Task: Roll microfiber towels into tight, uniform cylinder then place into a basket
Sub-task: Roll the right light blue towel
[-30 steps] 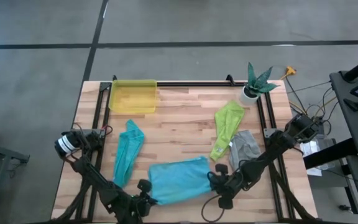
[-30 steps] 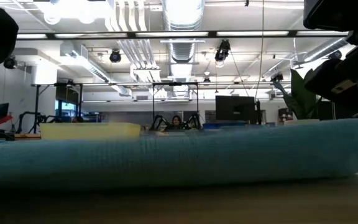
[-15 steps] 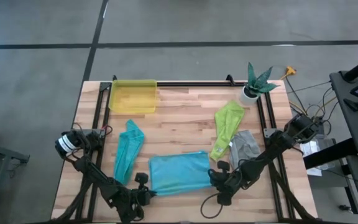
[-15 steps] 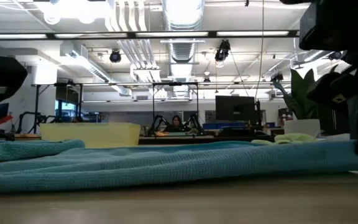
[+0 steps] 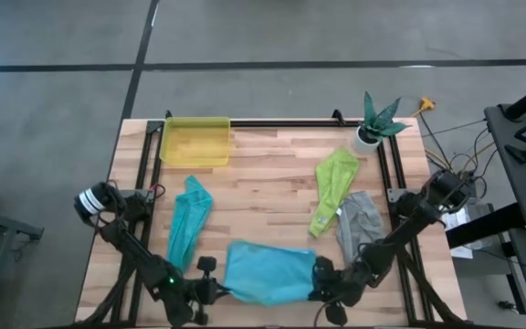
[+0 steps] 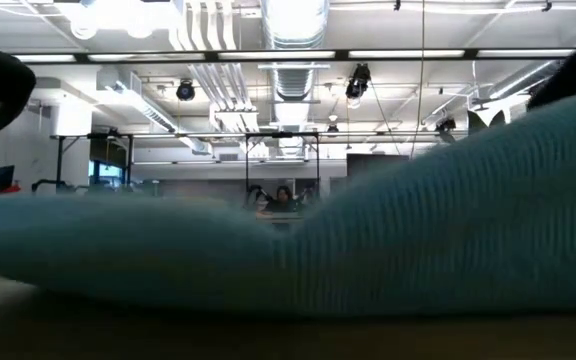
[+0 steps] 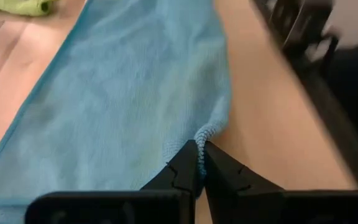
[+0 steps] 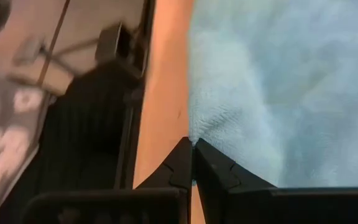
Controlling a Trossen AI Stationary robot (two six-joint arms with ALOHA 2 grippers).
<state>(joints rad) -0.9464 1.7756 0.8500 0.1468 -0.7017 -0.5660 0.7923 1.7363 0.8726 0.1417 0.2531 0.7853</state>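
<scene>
The light blue towel lies spread near the table's near edge, between my two grippers; in the low view it fills the lower picture, its right part higher. My left gripper is shut on its near left corner, my right gripper on its near right corner. A teal towel lies crumpled to the left, a lime green towel and a grey towel to the right. The yellow basket stands at the far left. My left gripper pinches the light blue towel's near left corner between its two fingertips, slanting down from the table's left near side. The rest of the towel lies on the wood. My right gripper pinches the towel's near right corner between its fingertips, slanting down from the right near side. How many layers either one holds, I cannot tell.
A white pot with a plant stands at the far right corner. Black rails run along the table's left, right and far sides. Bare wood shows in the middle between the towels and the basket.
My right gripper has gone toward the table's near edge and tipped, drawing the light blue towel's right side with it. The towel first spread flatter, then slid nearer the near edge; in the low view its right part now stands higher. Both grippers have stayed shut.
</scene>
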